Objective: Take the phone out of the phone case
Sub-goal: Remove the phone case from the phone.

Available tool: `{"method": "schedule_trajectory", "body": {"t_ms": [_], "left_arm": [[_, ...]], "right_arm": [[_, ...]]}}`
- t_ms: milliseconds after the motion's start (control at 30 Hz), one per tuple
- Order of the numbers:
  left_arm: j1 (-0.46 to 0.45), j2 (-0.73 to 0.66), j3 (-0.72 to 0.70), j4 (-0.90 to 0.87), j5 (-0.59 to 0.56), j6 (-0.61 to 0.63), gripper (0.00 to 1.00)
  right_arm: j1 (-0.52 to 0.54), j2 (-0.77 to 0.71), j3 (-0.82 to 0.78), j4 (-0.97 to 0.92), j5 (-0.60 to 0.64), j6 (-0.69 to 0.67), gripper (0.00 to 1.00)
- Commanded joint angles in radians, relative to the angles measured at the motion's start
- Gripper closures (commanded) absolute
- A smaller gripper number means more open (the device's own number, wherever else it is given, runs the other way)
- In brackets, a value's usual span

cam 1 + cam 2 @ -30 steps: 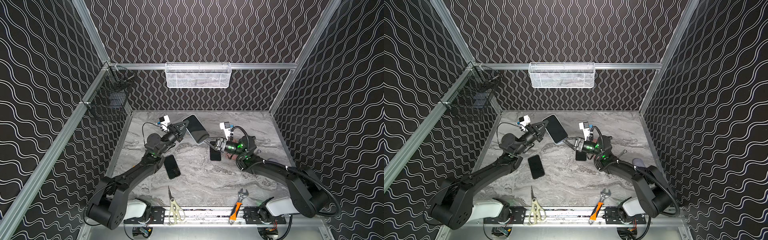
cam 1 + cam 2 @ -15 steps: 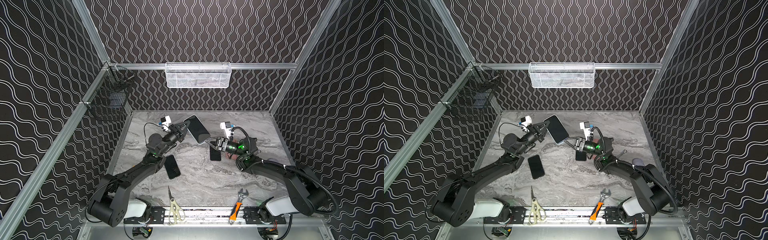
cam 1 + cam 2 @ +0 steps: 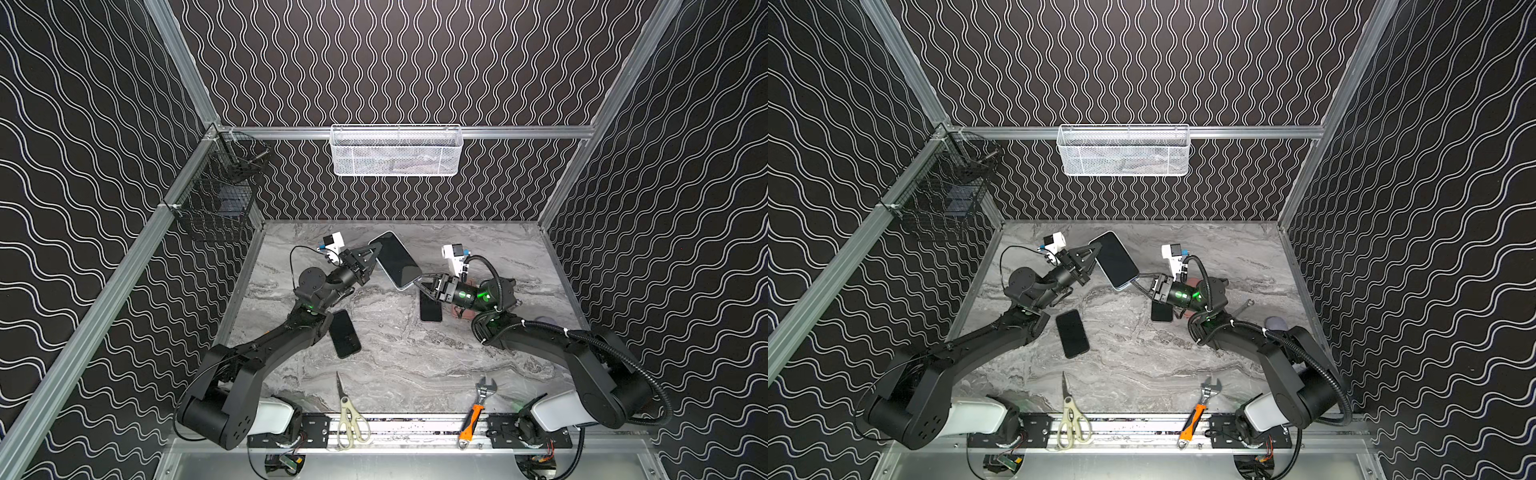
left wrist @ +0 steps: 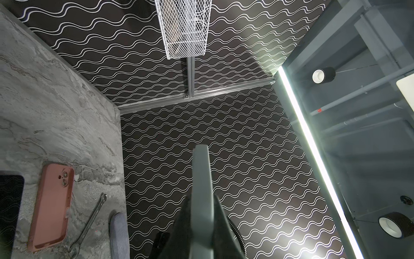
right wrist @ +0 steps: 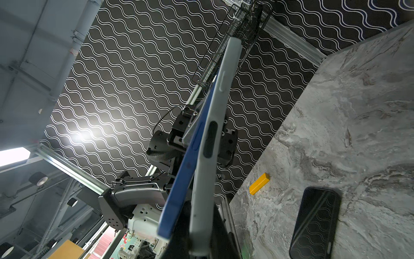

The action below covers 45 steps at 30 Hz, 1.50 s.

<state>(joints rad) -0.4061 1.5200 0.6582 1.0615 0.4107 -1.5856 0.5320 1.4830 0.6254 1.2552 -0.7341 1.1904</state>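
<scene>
Two clenched hands hold the case (image 5: 209,170) aloft over the table (image 3: 395,365): left hand (image 3: 376,259) on a long edge, right hand (image 3: 417,281) pinching the near corner, where the phone (image 5: 179,179) gapes from it; its length runs toward the left hand.

Both YAMs are matte black with chunky round joints: left arm (image 3: 266,349), right arm (image 3: 540,336). White base housings (image 3: 274,415) sit down low. The left gripper (image 3: 375,258) and right gripper (image 3: 417,281) have skeletal triangular fingers, and each has a small white camera block (image 3: 333,241) on top. The right one's got a ribbed black conduit (image 3: 494,270) and green LEDs (image 3: 481,296).
</scene>
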Motion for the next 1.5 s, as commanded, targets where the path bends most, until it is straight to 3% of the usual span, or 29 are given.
{"method": "schedule_trajectory", "body": {"t_ms": [0, 100, 367, 733, 1167, 1467], "left_arm": [[-0.001, 0.006, 0.000, 0.018, 0.023, 0.045, 1.00], [-0.001, 0.005, 0.000, 0.018, 0.023, 0.049, 0.94], [-0.001, 0.007, 0.001, 0.019, 0.025, 0.049, 0.65], [-0.001, 0.001, -0.004, 0.018, 0.030, 0.041, 0.31], [-0.004, -0.077, -0.080, -0.002, 0.027, -0.009, 0.10], [-0.075, -0.281, -0.112, -0.318, -0.041, 0.023, 0.01]], "right_arm": [[0.000, -0.001, -0.007, 0.137, 0.037, 0.026, 0.90], [0.000, 0.009, -0.016, 0.172, 0.048, 0.046, 0.91], [-0.001, 0.037, -0.047, 0.285, 0.089, 0.103, 0.95], [-0.003, 0.017, -0.051, 0.268, 0.121, 0.083, 0.96], [-0.011, 0.048, -0.049, 0.307, 0.169, 0.086, 0.96], [-0.010, 0.052, -0.035, 0.268, 0.224, 0.037, 0.97]]}}
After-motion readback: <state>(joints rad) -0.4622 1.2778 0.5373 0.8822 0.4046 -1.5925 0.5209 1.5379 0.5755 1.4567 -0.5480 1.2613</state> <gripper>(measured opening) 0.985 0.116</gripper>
